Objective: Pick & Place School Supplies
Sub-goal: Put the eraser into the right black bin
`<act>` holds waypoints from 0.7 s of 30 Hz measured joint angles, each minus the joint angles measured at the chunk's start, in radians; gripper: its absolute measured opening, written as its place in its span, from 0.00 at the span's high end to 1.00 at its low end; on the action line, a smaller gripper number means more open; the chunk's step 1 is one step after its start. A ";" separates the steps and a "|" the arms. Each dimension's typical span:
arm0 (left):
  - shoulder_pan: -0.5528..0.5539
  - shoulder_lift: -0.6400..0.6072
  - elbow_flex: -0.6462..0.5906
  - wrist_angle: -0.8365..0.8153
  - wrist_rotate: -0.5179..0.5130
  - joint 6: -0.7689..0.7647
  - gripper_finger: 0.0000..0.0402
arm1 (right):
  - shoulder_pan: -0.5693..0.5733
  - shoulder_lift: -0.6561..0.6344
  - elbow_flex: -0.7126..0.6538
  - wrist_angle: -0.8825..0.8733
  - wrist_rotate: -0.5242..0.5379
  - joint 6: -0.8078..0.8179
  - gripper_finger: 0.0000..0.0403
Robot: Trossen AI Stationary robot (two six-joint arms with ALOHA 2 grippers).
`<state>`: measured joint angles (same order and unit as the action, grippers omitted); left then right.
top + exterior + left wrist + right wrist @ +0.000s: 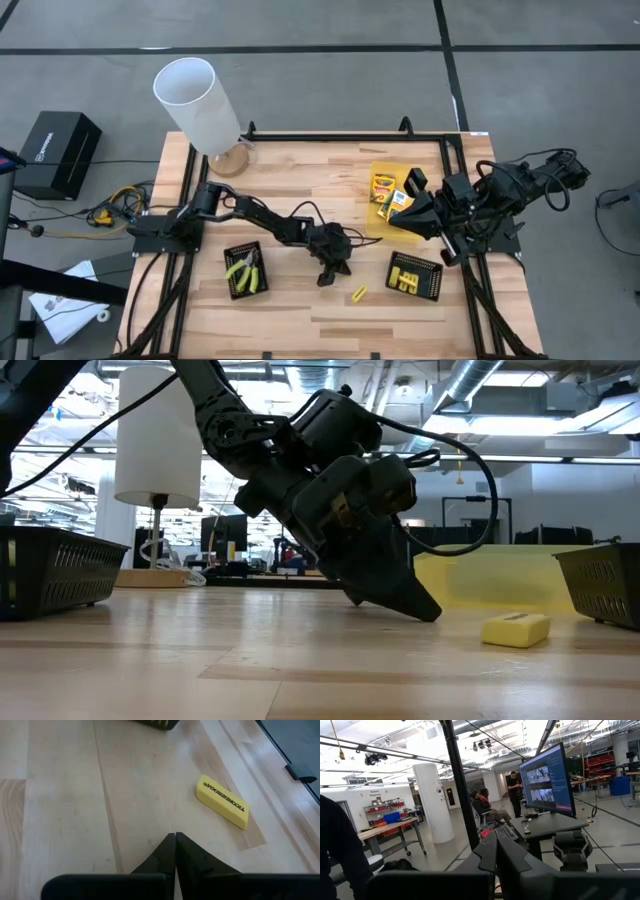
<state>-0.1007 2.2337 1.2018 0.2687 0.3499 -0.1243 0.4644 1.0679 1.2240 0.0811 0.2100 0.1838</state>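
The left gripper (325,277) points down at the wooden table (300,310), jaws pressed together, empty. Its wrist view shows black print on the short yellow stick (222,801) lying just beside it. The high view alone shows the right gripper (397,216), closed, raised over the flat printed boxes (385,187); low view hides those
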 joint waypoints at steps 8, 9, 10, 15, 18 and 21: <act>0.015 -0.034 -0.004 -0.002 0.026 -0.013 1.00 | 0.000 0.000 0.000 -0.001 -0.003 0.000 1.00; 0.012 -0.046 -0.007 0.000 0.026 -0.021 1.00 | 0.000 0.000 0.000 -0.003 -0.003 0.000 1.00; 0.006 -0.061 -0.011 -0.004 0.026 -0.031 1.00 | 0.000 0.000 0.000 -0.005 -0.005 0.000 1.00; -0.041 -0.102 0.016 0.035 0.014 -0.030 1.00 | 0.000 0.000 0.000 -0.022 -0.007 -0.005 1.00; -0.080 -0.099 0.037 0.025 0.015 -0.033 1.00 | 0.000 0.000 0.000 -0.023 -0.007 -0.008 1.00; -0.108 -0.100 0.058 0.041 0.012 -0.018 1.00 | 0.000 0.000 0.000 -0.023 -0.007 -0.009 1.00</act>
<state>-0.2085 2.1335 1.2601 0.3095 0.3614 -0.1424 0.4644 1.0679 1.2240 0.0582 0.2031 0.1753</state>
